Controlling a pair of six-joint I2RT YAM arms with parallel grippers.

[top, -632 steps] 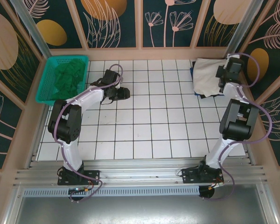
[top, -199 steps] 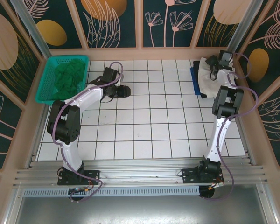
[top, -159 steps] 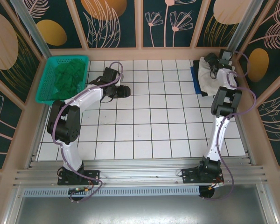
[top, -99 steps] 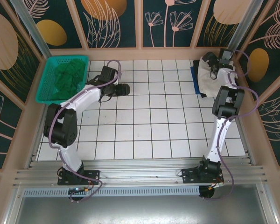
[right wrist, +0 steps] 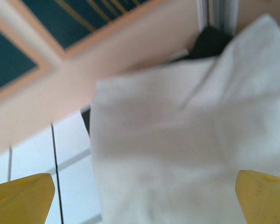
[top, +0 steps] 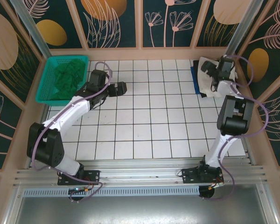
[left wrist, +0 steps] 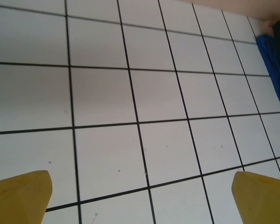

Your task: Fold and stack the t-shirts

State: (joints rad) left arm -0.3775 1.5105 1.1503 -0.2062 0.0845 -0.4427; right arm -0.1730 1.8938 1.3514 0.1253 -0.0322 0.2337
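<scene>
A green shirt (top: 66,78) lies bunched in the basket (top: 43,84) at the far left, not yet folded, and the left gripper (top: 122,87) hangs over bare tiles just right of it, jaws wide apart, holding nothing. In the far right corner the right gripper (top: 206,66) hovers, jaws spread and empty, above the folded cream shirt (top: 204,83). I'd say 1 shirt remains, so the left arm must reach into the basket and pinch the green cloth
</scene>
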